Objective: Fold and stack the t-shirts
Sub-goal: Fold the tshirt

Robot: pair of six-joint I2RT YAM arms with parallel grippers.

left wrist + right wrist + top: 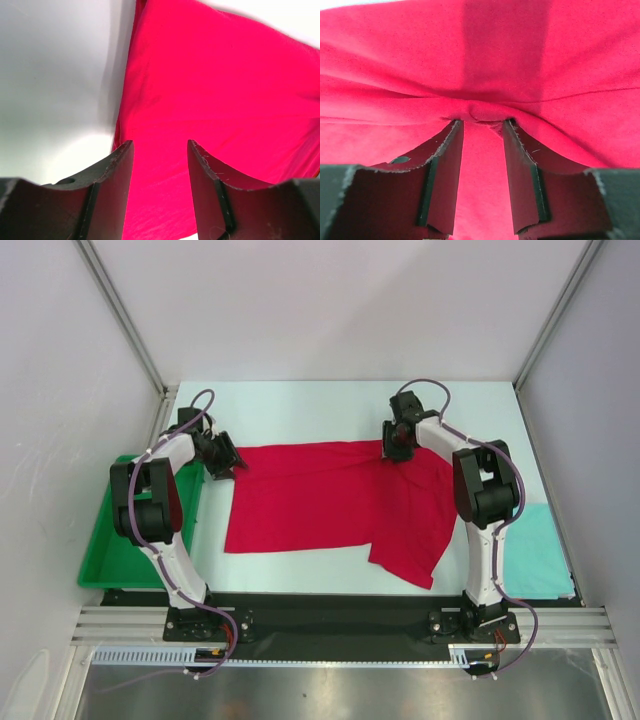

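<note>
Your white table top [330,405] carries everything. The bright red cloth short-sleeved t-shirt [320,505] lies spread mid-table, not folded yet, with one sleeve trailing toward the near edge on the right.

The green plastic tray [105,550] sits at the table's left edge, beside the left arm. The pale teal shirt, a folded rectangle [535,555], lies flat at the near right, partly behind the right arm and well apart from the red one.

Your left gripper [228,462] is at the red shirt's far left corner. Wrist view: its fingers [117,170] stand about half open, red cloth shows smooth in the gap, nothing pinched.

Your right gripper [397,448] is just in from the far edge. Its fingers [445,150] are parted, a pucker of red cloth bunched against their tips. You cannot tell whether any cloth is caught.
</note>
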